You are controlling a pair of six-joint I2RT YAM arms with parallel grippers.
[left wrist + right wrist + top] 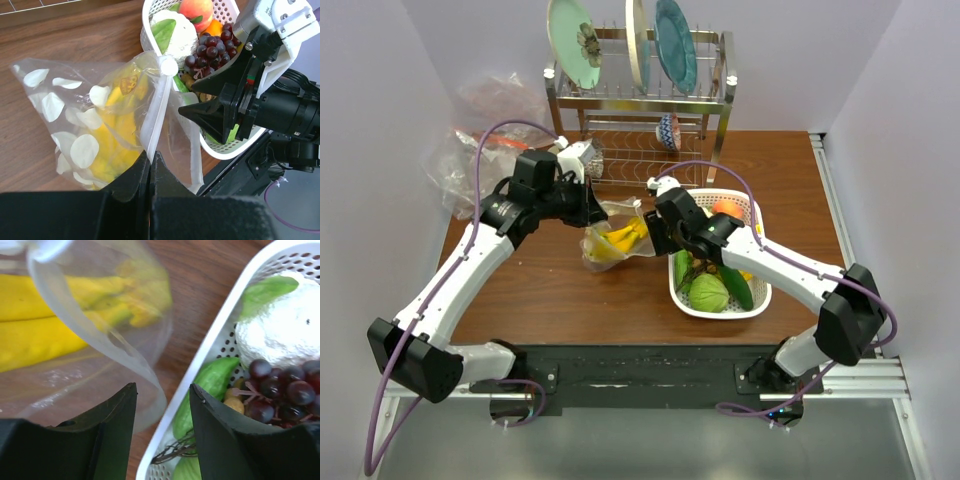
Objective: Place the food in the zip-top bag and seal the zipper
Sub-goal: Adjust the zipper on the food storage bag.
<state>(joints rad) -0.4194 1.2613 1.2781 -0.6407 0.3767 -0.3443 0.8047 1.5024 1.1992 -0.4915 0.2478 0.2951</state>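
- The zip-top bag (612, 243) hangs from the left claw over the middle of the tabletop (560, 300); it is clear soft plastic with white dots on one face
- Yellow bananas (623, 237) show through it, blurred by the plastic in both wrist views
- Left claw (150, 167), at 10 o'clock of the bag in the top view: fingers together, clamped on the bag where the zipper (155, 107), a pale strip, runs down into them
- Right claw (162, 387), at 3 o'clock of the bag: fingers apart, gripping nothing; the bag's clear open lip hangs partly in the gap, with the rim of the white basket (215, 340) behind it
- The basket sits at 3 o'clock of the bag, just beside it, and holds dark grapes (280, 390), a pale green-white piece (280, 325), a peach (196, 7) and long green pieces
- Hard to tell: how far along the zipper is pressed closed; the mouth gapes toward the right claw
- Both claws' fingers show past their own wrists in the top view
- The left claw's black body cuts off the bag's near corner in its own view
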